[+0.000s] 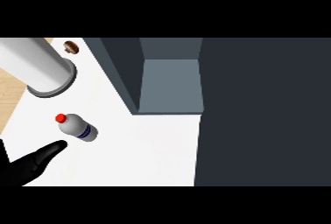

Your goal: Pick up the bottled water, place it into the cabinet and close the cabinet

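Head view, left to right. At lower left we see the left hand, fingers straight and pressed together, tip just short of the bottled water, which rests on the white counter with its red cap toward upper left. Centre: the open cabinet. Right: a broad dark panel.

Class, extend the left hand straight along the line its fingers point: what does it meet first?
Probably the water bottle, just ahead of the left hand, though the hand's height above the counter is unclear.
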Action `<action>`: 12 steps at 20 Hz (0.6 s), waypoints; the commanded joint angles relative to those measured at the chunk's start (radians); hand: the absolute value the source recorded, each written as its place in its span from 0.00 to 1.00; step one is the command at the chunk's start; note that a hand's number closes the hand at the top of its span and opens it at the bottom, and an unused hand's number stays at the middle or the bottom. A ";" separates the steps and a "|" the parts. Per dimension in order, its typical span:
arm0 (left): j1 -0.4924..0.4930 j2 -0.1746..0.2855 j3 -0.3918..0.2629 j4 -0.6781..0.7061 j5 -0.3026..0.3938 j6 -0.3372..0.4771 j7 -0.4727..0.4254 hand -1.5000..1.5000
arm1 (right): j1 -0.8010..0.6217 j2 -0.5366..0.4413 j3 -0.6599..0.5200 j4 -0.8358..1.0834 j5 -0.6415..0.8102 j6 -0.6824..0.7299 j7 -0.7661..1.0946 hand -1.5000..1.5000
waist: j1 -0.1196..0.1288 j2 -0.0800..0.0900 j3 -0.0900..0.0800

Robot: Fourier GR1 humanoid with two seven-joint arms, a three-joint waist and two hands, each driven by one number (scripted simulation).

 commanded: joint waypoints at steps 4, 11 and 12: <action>-0.014 -0.014 -0.152 -0.135 -0.168 0.159 0.197 0.00 | 0.008 0.038 0.140 -0.186 0.075 -0.065 0.182 0.00 | 0.003 0.003 0.000; -0.001 -0.012 -0.221 -0.222 -0.327 0.199 0.343 0.00 | 0.109 -0.012 0.057 -0.289 -0.032 -0.015 0.203 0.00 | -0.001 0.002 0.001; -0.037 -0.014 -0.251 -0.193 -0.363 0.228 0.364 0.00 | 0.044 0.010 0.050 -0.175 -0.018 -0.008 0.149 0.00 | 0.002 0.003 0.001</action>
